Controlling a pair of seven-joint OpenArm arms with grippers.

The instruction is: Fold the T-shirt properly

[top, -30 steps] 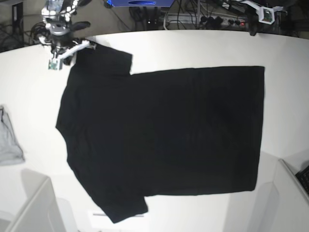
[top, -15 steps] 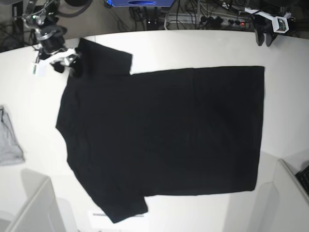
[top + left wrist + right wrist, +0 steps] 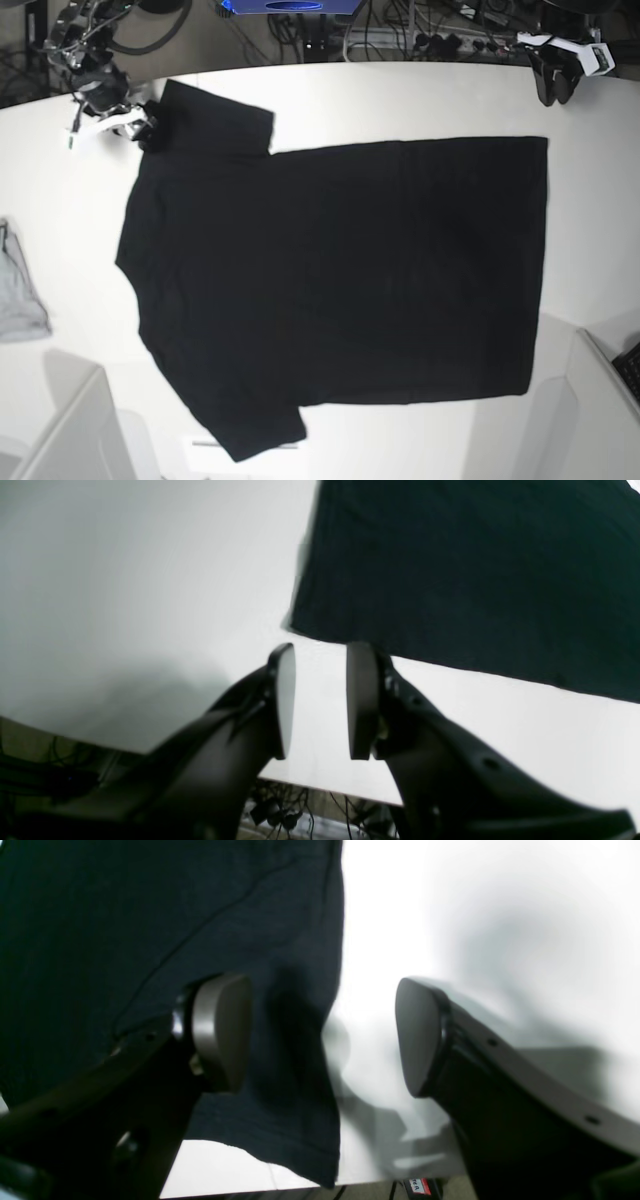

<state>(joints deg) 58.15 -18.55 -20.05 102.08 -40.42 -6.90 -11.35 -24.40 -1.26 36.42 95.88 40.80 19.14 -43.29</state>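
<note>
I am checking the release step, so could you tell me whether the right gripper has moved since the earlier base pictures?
Yes. In the base view the right gripper has moved slightly lower, still at the T-shirt sleeve's edge.

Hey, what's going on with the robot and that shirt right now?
Both grippers open, holding nothing. T-shirt flat on white table, unfolded. Nothing blocking.

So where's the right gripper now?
In the base view, the right gripper is at the far left, jaws open, straddling the T-shirt sleeve's edge on the table.
</note>
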